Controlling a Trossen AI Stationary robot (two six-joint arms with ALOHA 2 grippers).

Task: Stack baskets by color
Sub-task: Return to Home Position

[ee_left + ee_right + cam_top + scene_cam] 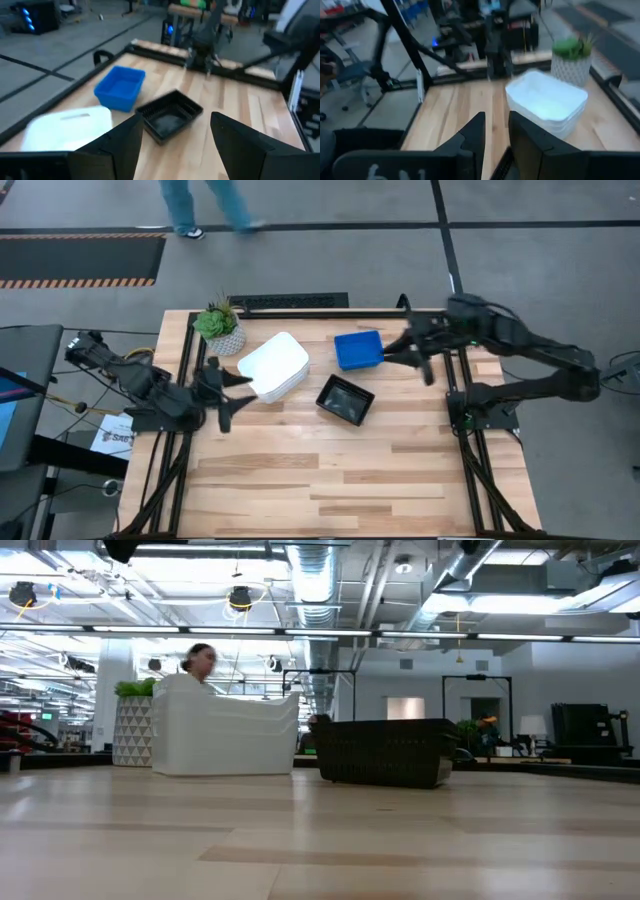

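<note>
A white stack of baskets (273, 366) (547, 102) rests on the table's far left part. A blue basket (358, 349) (120, 87) sits to its right. A black basket (345, 399) (167, 115) (385, 752) stands nearer, between them. My left gripper (238, 395) (172, 150) hovers open at the white stack's left near corner and faces the black basket. My right gripper (405, 355) (497, 142) hangs raised just right of the blue basket. Only a narrow gap shows between its fingers, with nothing in it. Only a dark bit of my left gripper shows in the low view, at the top left edge.
A potted green plant (220, 327) (572, 60) stands at the far left corner beside the white stack. Bare wood (340, 480) covers the near half of the table. A person's legs (210, 205) pass beyond the far edge.
</note>
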